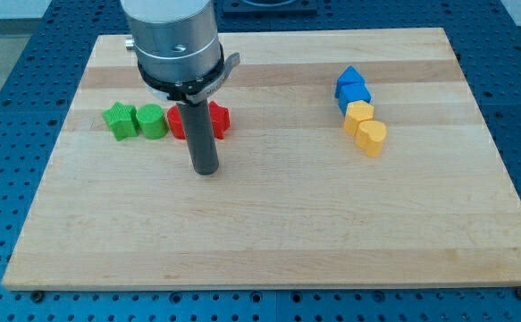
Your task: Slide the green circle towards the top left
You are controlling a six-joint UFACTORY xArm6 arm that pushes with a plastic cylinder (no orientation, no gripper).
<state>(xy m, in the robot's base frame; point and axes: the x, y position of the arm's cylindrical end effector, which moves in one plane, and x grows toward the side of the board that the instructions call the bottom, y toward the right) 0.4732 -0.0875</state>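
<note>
The green circle (152,122) sits on the wooden board (269,215) at the view's left. A green star (119,121) touches its left side. A red block (179,122) touches its right side, and a second red block (219,119) lies beyond the rod; their shapes are partly hidden. My tip (205,170) rests on the board below the red blocks, to the lower right of the green circle and apart from it. The rod crosses in front of the red blocks.
At the view's upper right lies a column of touching blocks: two blue blocks (350,79) (354,95), a yellow block (359,114) and a yellow heart (372,137). The arm's silver body (172,40) hangs over the board's top left.
</note>
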